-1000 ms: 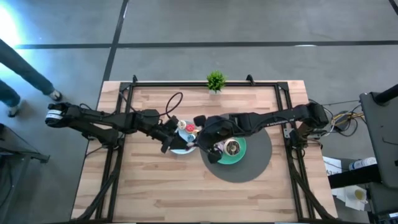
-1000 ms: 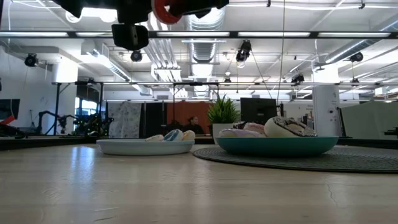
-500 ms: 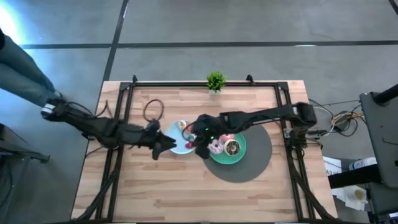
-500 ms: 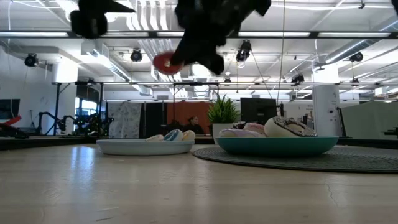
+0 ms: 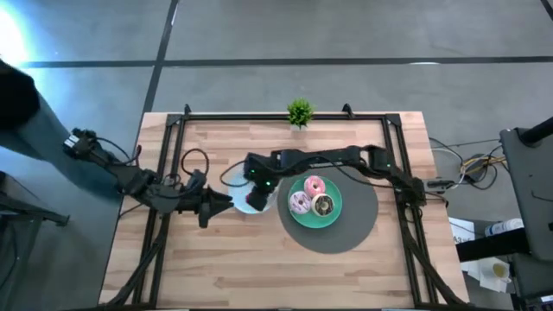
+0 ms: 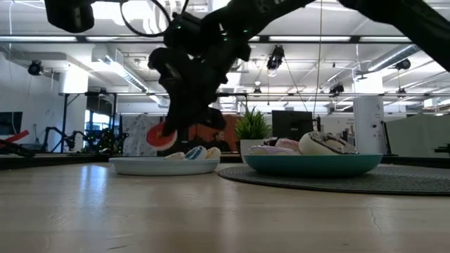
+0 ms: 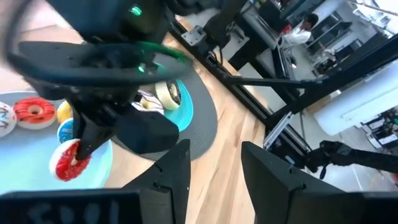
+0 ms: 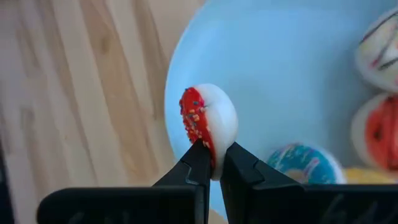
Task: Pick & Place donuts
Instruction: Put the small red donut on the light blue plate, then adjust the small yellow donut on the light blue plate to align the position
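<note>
My right gripper point(image 8: 214, 167) is shut on a mini red-iced donut point(image 8: 208, 121) just above the light-blue plate point(image 5: 240, 206), as the low view shows for the donut point(image 6: 162, 135). A few mini donuts lie on that plate: a blue one point(image 8: 305, 162), an orange-red one point(image 8: 376, 134) and a white striped one point(image 8: 379, 53). The green plate point(image 5: 334, 216) carries the pink point(image 5: 315, 184), pale pink point(image 5: 300, 203) and chocolate point(image 5: 323, 206) donuts. My left gripper point(image 7: 214, 180) is open, left of the blue plate, touching nothing. My right gripper pinches the red donut by its rim point(image 8: 210, 155) between the two fingertips point(image 8: 198, 163), reaching down from above. The donut stands on edge beyond the fingertips, icing to one side. It is lifted clear of the blue plate point(image 6: 163, 167).
A round dark mat point(image 5: 359, 233) lies under the green plate. A small potted plant point(image 5: 300, 112) stands at the far edge. Black frame rails run along the table's sides. A person's legs point(image 5: 34, 130) show beyond the table's left edge. Bare wood lies near.
My right gripper has carried the red donut down and slightly toward the table's left, ending low over the blue plate. My left gripper has drawn back toward the table's left edge, away from the blue plate.
</note>
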Controlling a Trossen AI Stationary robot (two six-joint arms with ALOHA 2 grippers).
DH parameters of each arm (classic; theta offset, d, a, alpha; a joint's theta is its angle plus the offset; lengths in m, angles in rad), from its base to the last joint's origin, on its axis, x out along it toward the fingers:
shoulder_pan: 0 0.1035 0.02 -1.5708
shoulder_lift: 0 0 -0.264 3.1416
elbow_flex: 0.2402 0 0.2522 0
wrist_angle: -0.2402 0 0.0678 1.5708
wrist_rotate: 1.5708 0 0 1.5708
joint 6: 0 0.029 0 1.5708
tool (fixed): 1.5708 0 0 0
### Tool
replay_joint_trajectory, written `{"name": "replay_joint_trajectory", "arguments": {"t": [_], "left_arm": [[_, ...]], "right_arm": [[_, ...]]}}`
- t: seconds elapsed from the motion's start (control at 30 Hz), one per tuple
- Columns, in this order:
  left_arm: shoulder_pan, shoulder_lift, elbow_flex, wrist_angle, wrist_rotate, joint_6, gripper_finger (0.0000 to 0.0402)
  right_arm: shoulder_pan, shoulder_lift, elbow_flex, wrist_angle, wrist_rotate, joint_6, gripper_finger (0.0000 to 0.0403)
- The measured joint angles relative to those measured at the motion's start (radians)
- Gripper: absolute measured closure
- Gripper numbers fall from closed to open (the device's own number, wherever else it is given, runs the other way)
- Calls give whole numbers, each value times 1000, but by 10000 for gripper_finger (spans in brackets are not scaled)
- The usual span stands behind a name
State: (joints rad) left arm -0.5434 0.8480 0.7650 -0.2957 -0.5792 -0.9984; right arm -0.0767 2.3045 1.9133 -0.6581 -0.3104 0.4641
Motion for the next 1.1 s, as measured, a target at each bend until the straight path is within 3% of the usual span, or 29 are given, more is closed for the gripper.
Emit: {"name": "replay_joint_trajectory", "arguments": {"t": [0.2,0.37,0.63,0.87,1.1], "left_arm": [[-26,0,0,3,-8,8,285],[-87,-15,14,5,-82,53,285],[-174,-41,23,2,-219,77,285],[-181,-48,23,1,-231,80,285],[-182,-48,23,1,-231,80,285]], "right_arm": [[-2,136,161,-153,-61,-1,390],[-1,170,246,-184,-73,-4,383],[0,175,289,-228,-2,-53,320],[6,178,294,-280,97,-88,273],[7,160,352,-363,237,-201,259]]}}
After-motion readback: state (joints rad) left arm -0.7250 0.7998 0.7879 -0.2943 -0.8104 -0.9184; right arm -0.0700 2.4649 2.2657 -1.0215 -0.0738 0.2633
